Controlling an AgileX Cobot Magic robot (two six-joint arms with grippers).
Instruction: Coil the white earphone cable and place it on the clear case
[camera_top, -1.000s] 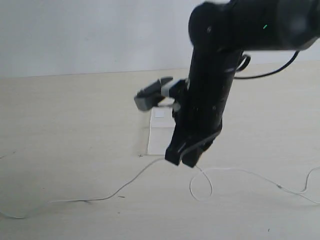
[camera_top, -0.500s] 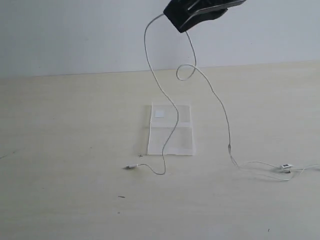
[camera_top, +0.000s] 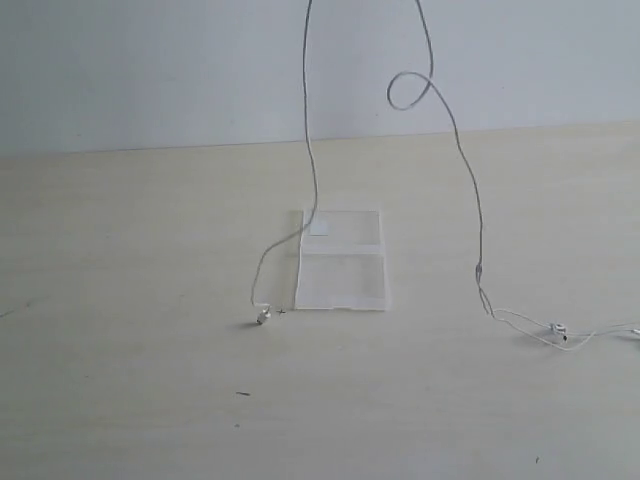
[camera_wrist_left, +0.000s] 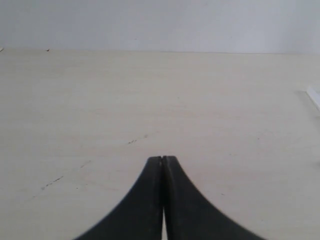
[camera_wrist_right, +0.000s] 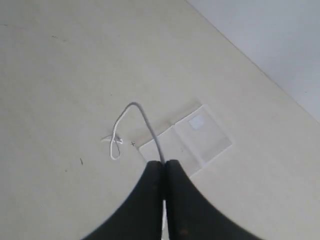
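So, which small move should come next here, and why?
Probably open the shut, empty left gripper and bring it to a hanging strand: the right gripper holds the thin white earphone cable high, uncoiled, its ends off the flat clear plastic case.

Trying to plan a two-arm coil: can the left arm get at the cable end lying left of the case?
Probably yes: the cable end lies on the table beside the case, nothing covering it. The left arm has shut jaws, though.
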